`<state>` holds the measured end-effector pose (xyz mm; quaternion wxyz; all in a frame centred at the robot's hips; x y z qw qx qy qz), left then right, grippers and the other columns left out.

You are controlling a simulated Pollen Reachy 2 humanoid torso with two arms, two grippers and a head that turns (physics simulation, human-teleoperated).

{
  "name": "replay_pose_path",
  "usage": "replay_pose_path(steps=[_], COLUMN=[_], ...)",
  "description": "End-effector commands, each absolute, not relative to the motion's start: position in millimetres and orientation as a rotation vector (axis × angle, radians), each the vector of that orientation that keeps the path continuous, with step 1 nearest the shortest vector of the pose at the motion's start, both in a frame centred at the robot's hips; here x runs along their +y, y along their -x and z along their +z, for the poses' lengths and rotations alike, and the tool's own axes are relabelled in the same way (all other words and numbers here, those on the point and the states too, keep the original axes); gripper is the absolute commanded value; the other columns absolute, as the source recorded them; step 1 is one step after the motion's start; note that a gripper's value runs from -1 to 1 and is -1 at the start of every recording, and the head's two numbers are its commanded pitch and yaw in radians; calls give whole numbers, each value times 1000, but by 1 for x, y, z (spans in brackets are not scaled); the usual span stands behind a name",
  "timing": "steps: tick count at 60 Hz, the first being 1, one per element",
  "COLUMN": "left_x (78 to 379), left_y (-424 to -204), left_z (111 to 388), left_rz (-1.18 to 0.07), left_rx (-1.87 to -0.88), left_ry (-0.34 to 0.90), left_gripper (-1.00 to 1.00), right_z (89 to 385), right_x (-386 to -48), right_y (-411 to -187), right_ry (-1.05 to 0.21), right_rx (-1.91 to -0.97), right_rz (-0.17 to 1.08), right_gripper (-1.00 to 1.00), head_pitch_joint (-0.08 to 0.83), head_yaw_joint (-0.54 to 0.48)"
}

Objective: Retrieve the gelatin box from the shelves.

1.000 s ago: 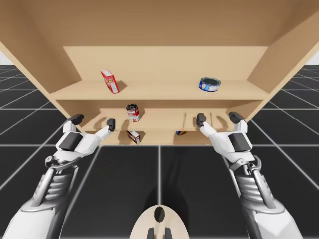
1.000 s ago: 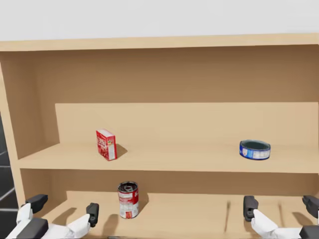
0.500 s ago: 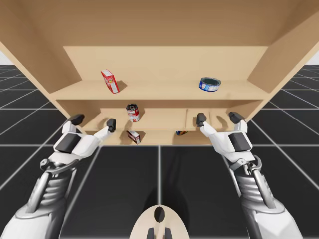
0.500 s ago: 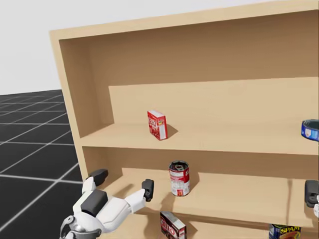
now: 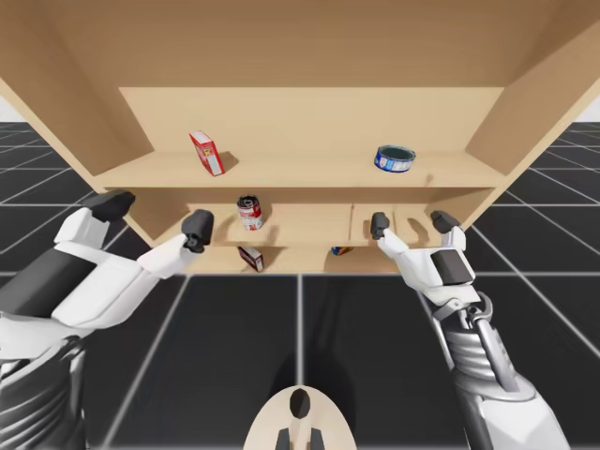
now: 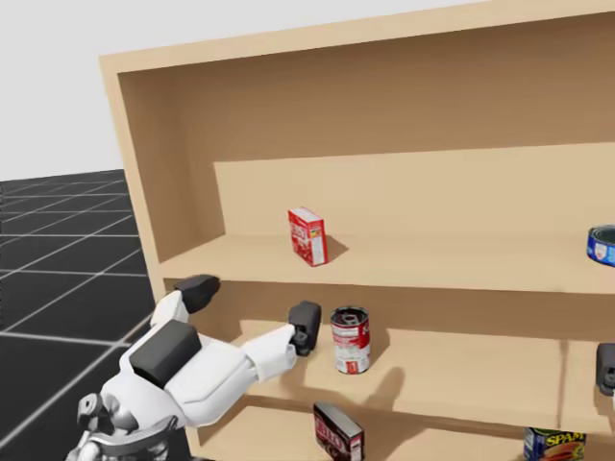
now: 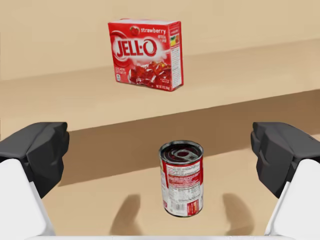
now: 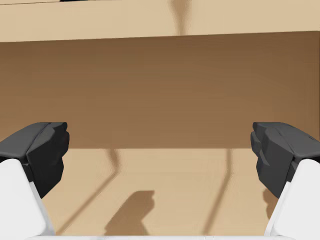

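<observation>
Fingers (image 7: 35, 155) of my left gripper (image 5: 152, 214) stand wide apart, with nothing held and nothing touched. The gripper hangs in front of the left part of the wooden shelves (image 5: 300, 171), about level with the middle board. In the left wrist view a red-and-white can (image 7: 181, 177) stands upright ahead of the gripper, between the lines of its two fingers but well beyond them. The head view shows one fingertip close beside that can, with a gap between them.

The gelatin box (image 7: 146, 54) is on the upper shelf, left of the middle, above the can and a little to its left. It stands upright on a narrow edge and is clear of the back wall. Its broad red printed face looks out of the shelves toward my left gripper, turned slightly to the left, so one thin side shows on its right. That face looks almost square, so I cannot tell whether height or width is the longer axis. The thin dimension runs back into the shelves.

Below the can, on the lowest board, lies a small dark red box (image 5: 250, 257). Further right on that board sits a blue-and-yellow can (image 5: 341, 249), mostly hidden by the board above. On the upper shelf, well to the right of the gelatin box, rests a flat blue can (image 5: 395, 157).

My right gripper (image 5: 410, 223) hangs in front of the right part of the middle shelf. Its fingers are spread wide and empty, and bare wood lies ahead of them.
</observation>
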<state>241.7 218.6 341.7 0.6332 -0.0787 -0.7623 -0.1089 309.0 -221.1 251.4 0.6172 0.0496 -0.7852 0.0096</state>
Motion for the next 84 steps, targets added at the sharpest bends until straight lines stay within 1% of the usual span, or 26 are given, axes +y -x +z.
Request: replay_pose_path(steps=[1,5,12,13,16,17,19,20,23,25,36,52,70,77,83,84], left_x=[209,209,214,216,218,220,221,222,223,224,218,210,209,210,211,211], left_y=[-244,-250,-267,-273,-279,-286,-290,-296,-303,-311,-343,-382,-413,-419,-420,-420], left_z=[364,368,376,377,379,380,380,381,381,382,386,381,377,372,370,370], left_rz=[-296,-319,-321,-316,-308,-299,-297,-293,-290,-285,-275,-263,-249,-249,-254,-253], left_rx=[-1724,-1712,-1690,-1689,-1691,-1689,-1691,-1691,-1689,-1684,-1636,-1596,-1558,-1539,-1539,-1541], left_ry=[224,228,264,262,260,249,245,244,237,249,303,298,279,283,294,294], left_gripper=[-1000,-1000,-1000,-1000,-1000,-1000,-1000,-1000,-1000,-1000,-1000,-1000,-1000,-1000,-1000,-573], right_z=[250,250,250,250,250,250,250,250,250,250,250,252,252,252,251,251], right_x=[-219,-219,-219,-219,-219,-219,-220,-220,-220,-220,-220,-222,-223,-223,-223,-223], right_y=[-309,-309,-309,-309,-309,-310,-310,-310,-310,-310,-311,-310,-310,-311,-311,-311], right_ry=[-131,-131,-132,-132,-131,-131,-131,-131,-131,-131,-131,-134,-134,-135,-135,-134], right_rx=[-1803,-1802,-1802,-1802,-1801,-1801,-1801,-1801,-1801,-1800,-1800,-1802,-1800,-1799,-1799,-1799], right_rz=[3,3,1,1,0,-1,-1,-2,-3,-4,-8,-19,-22,-23,-24,-23], right_gripper=[-1000,-1000,-1000,-1000,-1000,-1000,-1000,-1000,-1000,-1000,-1000,-1000,-1000,-1000,-1000,-1000], head_pitch_joint=[168,168,169,169,169,168,168,168,168,169,170,173,179,178,180,180], head_yaw_joint=[301,301,302,302,303,304,305,306,306,307,309,306,305,304,303,303])
